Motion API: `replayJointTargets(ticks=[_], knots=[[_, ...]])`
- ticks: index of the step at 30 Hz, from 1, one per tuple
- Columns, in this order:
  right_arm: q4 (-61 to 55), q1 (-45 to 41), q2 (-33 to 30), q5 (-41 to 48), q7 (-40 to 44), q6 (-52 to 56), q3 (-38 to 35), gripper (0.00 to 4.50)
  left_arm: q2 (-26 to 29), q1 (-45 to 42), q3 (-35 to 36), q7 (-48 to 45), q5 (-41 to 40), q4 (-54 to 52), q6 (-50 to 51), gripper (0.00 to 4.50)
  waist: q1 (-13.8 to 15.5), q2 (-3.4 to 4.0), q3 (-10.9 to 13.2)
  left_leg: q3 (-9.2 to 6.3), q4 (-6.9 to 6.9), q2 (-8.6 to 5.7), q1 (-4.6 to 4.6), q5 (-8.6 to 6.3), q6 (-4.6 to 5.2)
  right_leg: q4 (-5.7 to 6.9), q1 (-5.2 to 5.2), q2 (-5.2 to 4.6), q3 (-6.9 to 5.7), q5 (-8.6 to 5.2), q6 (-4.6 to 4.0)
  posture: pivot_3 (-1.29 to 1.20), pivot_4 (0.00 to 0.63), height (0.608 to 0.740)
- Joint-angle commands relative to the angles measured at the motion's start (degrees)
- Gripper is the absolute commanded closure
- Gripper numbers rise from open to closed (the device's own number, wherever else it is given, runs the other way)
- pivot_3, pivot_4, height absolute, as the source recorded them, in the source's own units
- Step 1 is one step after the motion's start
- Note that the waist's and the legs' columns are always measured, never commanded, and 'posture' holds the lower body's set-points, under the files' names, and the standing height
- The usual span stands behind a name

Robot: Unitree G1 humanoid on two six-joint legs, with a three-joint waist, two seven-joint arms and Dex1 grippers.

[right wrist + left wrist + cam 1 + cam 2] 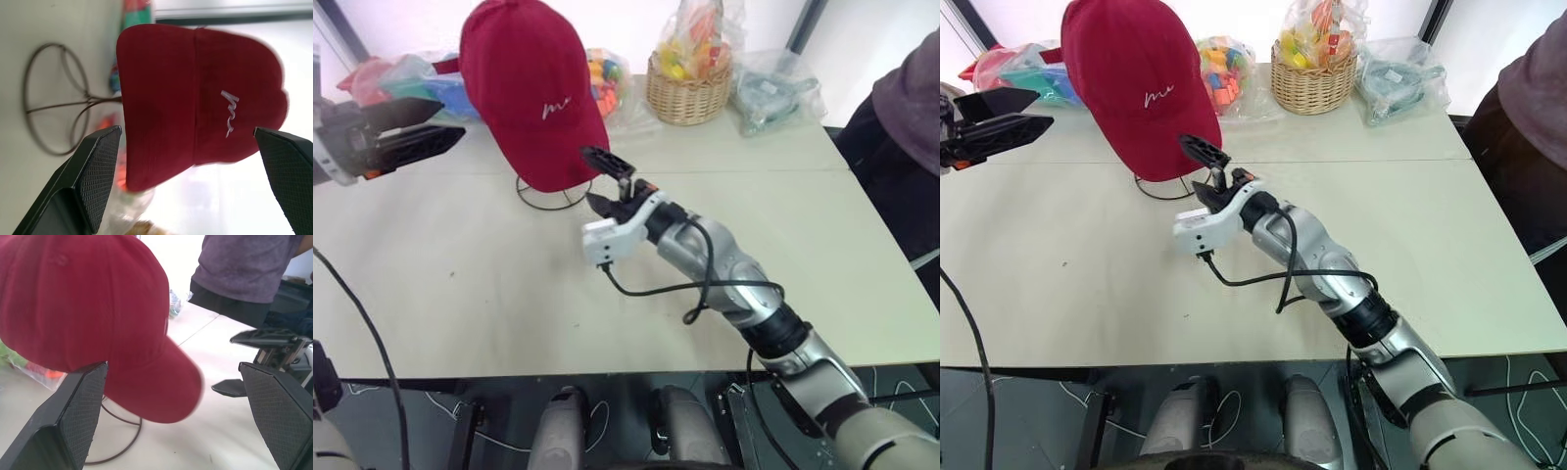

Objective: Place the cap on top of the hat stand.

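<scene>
Your cap (pixel 533 93) sits on the stand (pixel 551 194) at the counter's (pixel 460 284) far side, seemingly seated. Both end effectors, right (pixel 600 179) and left (pixel 426 122), gape apart, empty. Next, withdraw clear without snagging the brim.

Pale table (pixel 460 294) against a bright white wall (pixel 626 20); dark floor below

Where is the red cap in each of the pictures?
Left eye view: the cap sits upper left, on the hat stand.
Right eye view: upper left too, near the open right gripper.
Left wrist view: it covers the upper left, brim drooping toward the middle.
Right wrist view: turned sideways, in the middle, between the two fingers.
Shared landmark: the stand's round wire ring base under the cap.
</scene>
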Motion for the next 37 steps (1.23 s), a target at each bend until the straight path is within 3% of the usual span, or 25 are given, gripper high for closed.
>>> replayJointTargets(ticks=[1,6,10,13,19,25,32,37], knots=[[-8.3,5.0,0.07,7.52,5.49,4.61,-6.12,0.09,1.51,-0.74,0.63,-0.99,0.41,-0.47,-0.52,0.0,0.01,0.0,0.0,0.0,0.0,0.0,0.0,0.0,0.0,0.0,0.0,0.0,0.0,0.0,0.0,0.0,0.15,0.74],[-16.14,8.19,-0.57,22.33,14.89,13.51,-16.63,0.09,2.67,0.55,1.12,-1.78,1.31,-0.12,-0.24,0.0,-0.19,0.0,0.0,-0.01,0.01,0.0,0.01,0.0,0.0,0.0,0.03,0.0,-0.01,0.01,0.01,0.0,0.15,0.74],[-10.39,-1.38,-5.38,41.56,22.42,24.54,-33.29,0.09,3.56,1.56,1.79,-1.97,1.52,0.26,0.09,0.0,-0.06,0.04,0.03,-0.01,0.01,0.01,0.07,0.0,0.0,0.01,0.07,0.0,-0.02,0.01,0.01,0.0,0.15,0.74],[-4.81,-6.53,-9.85,56.06,30.57,34.53,-41.15,0.09,4.01,2.11,1.82,-1.97,1.67,0.45,0.32,0.0,0.24,0.03,0.02,-0.03,0.0,0.01,0.11,0.0,0.01,-0.04,0.15,0.0,-0.07,0.0,0.0,0.0,0.15,0.74],[5.41,-7.87,-23.88,75.22,46.69,49.92,-46.65,0.09,5.35,5.66,4.12,-0.35,2.04,-0.92,1.02,0.0,1.04,0.15,0.09,0.03,-0.06,0.01,0.17,-0.06,0.1,-0.25,0.3,-0.02,-0.11,0.0,0.0,0.0,0.15,0.74],[15.32,-7.11,-30.15,79.35,50.33,48.88,-45.54,0.09,5.65,13.54,10.61,3.38,1.73,-4.47,2.88,0.0,1.0,0.16,0.1,0.05,-0.06,0.04,0.19,-0.07,0.12,-0.25,0.28,0.0,-0.08,0.0,0.0,0.0,0.15,0.74],[27.61,-7.52,-30.72,79.47,49.98,42.43,-45.17,0.09,5.01,28.99,17.16,3.46,2.18,-11.21,4.12,0.0,1.13,0.19,0.11,0.11,-0.08,0.04,0.17,-0.07,0.12,-0.25,0.21,-0.02,-0.04,0.0,0.0,0.0,0.15,0.74],[31.93,-7.39,-29.5,79.43,48.37,39.03,-44.33,0.09,3.86,31.68,18.3,5.69,1.85,-12.65,3.84,0.0,1.22,0.19,0.11,0.12,-0.07,0.04,0.17,-0.07,0.11,-0.26,0.23,-0.04,-0.04,0.0,0.0,0.0,0.15,0.74]])
